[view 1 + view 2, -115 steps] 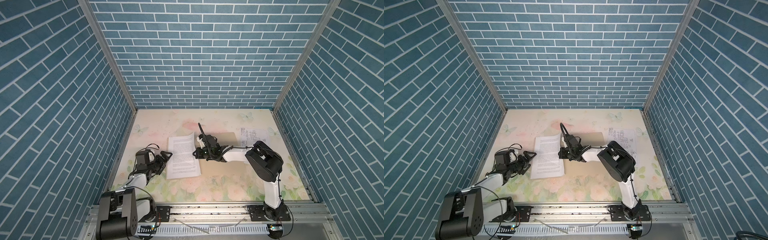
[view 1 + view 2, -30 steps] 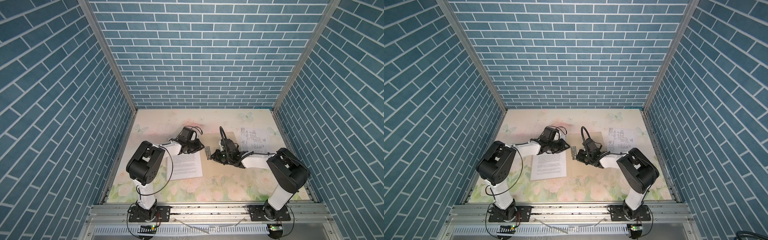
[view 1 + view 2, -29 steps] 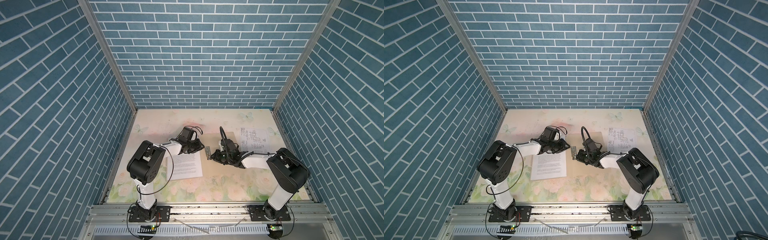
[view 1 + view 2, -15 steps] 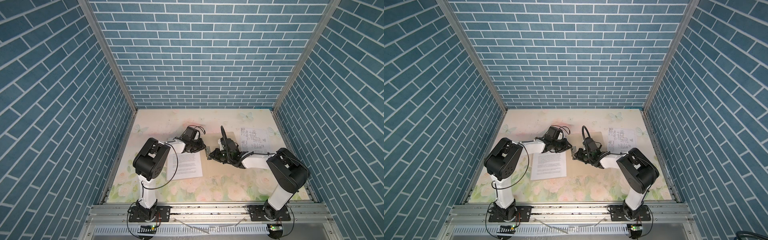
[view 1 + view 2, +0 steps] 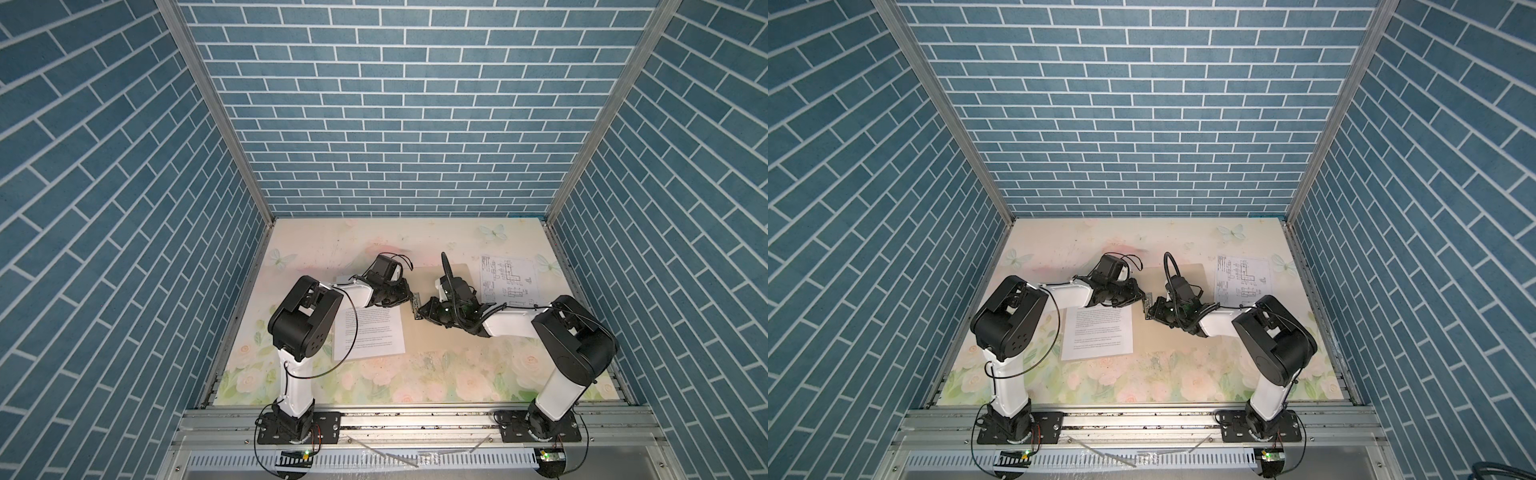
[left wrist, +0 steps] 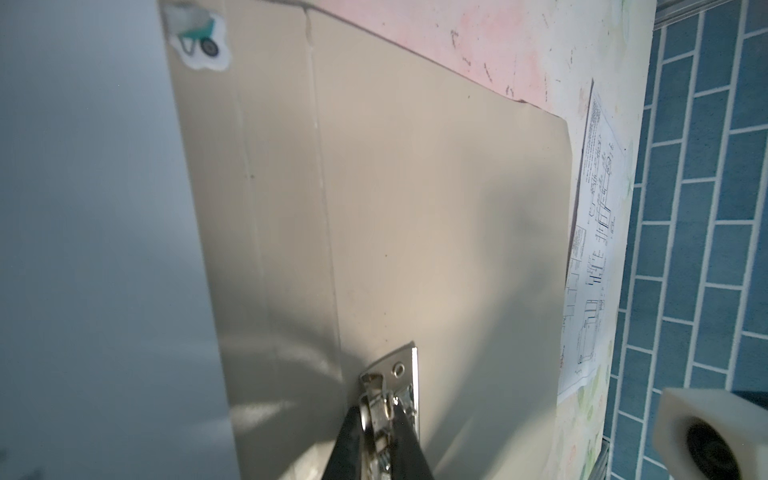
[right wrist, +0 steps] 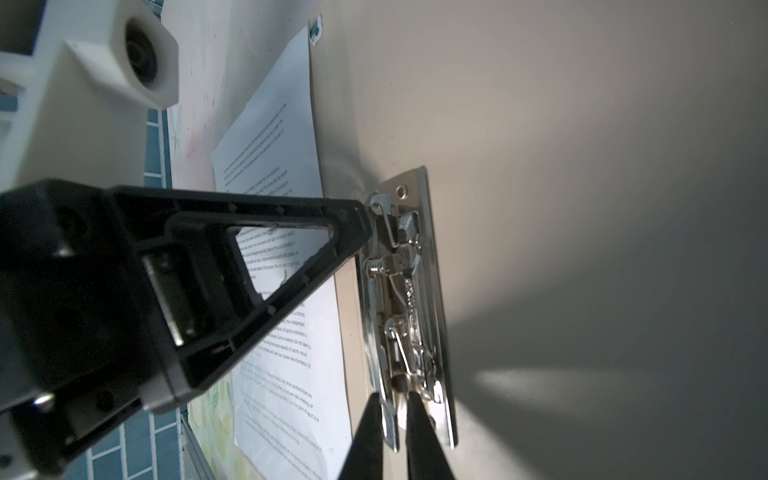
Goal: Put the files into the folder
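The tan folder (image 5: pixel 436 338) lies open mid-table in both top views, its metal clip (image 5: pixel 417 304) at the inner spine. My left gripper (image 6: pixel 380 419) is shut on the clip's (image 6: pixel 399 386) far end. My right gripper (image 7: pixel 392 419) is shut on the near end of the clip (image 7: pixel 407 291). The two grippers (image 5: pixel 1142 300) (image 5: pixel 1152 313) face each other across it. The text file (image 5: pixel 370 332) lies flat just left of the folder, partly under the left arm. The drawing file (image 5: pixel 507 282) lies at the folder's far right.
Blue brick-patterned walls close in the floral table (image 5: pixel 374 374) on three sides. A wheelbarrow sticker (image 6: pixel 199 37) sits at one corner of the folder. The right arm's white camera block (image 6: pixel 706 432) hangs close beside the left gripper.
The left arm swung from the front left across the text file to the clip, and its jaws closed on it within the last second. The right gripper moved right from the text file's right edge to the clip.
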Tool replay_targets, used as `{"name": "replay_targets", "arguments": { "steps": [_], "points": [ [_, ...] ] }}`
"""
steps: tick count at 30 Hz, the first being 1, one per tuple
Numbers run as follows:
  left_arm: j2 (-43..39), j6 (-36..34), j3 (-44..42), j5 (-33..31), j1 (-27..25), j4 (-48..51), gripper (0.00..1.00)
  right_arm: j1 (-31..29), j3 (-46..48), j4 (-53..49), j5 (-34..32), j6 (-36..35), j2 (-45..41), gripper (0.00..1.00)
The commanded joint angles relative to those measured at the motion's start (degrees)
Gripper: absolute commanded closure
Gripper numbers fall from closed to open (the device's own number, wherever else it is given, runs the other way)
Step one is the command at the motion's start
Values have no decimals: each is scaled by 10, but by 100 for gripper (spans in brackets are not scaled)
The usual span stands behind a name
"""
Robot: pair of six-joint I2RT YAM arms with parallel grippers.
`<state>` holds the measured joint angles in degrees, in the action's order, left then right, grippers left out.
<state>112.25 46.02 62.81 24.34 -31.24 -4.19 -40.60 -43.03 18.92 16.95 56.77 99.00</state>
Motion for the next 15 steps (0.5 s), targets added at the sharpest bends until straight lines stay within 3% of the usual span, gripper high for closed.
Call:
{"name": "replay_targets", "arguments": {
  "steps": [1,15],
  "points": [
    [11,1,5,-8,-6,7,86,2,12,8,15,17,8,87],
    [5,3,-7,-11,-7,-1,90,2,17,13,43,17,17,87]
  ]
}}
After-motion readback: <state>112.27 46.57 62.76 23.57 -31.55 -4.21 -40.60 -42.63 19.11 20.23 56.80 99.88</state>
